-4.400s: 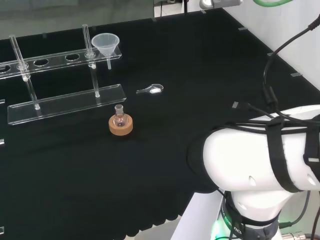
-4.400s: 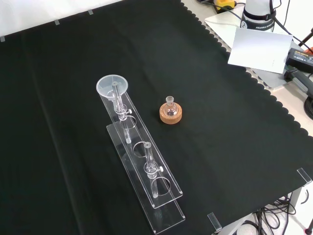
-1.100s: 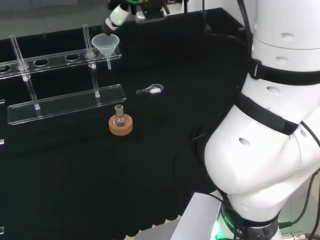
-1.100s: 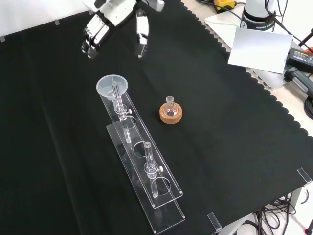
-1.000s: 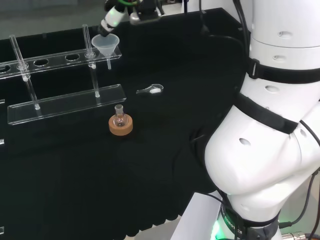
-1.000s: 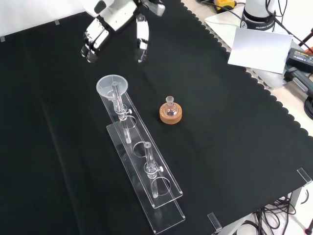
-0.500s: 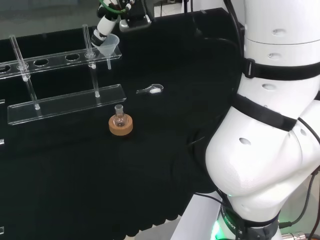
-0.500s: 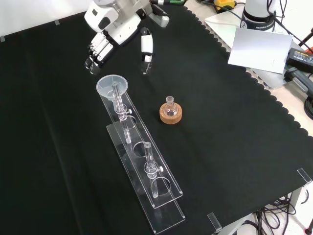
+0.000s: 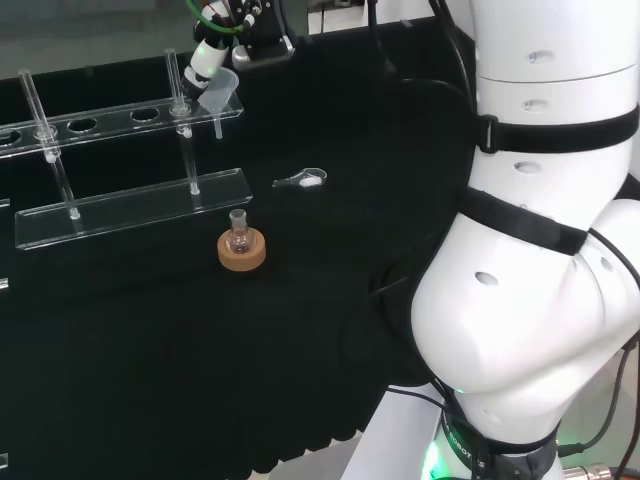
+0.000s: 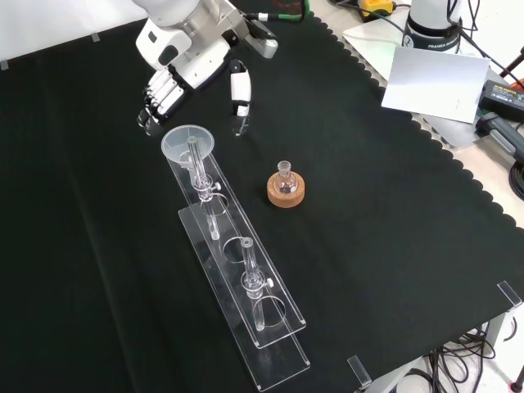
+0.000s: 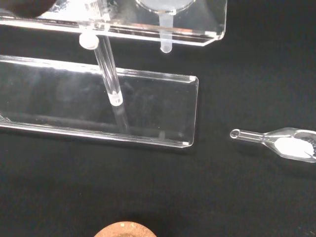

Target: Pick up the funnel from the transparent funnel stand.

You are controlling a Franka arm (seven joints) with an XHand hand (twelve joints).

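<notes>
Black cloth [image 10: 368, 246] covers bench; hand [image 10: 184, 57] above funnel [image 10: 187, 144], fingers [image 10: 155, 102] spread, holding nothing.

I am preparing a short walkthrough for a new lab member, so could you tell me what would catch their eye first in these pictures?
First, the black and white hand, fingers spread, hanging just above the clear funnel that sits in the end hole of the transparent funnel stand. Next, in the front view, the small flask on its cork ring to the stand's right, and, in the head view, the arm's big white links at right.
</notes>
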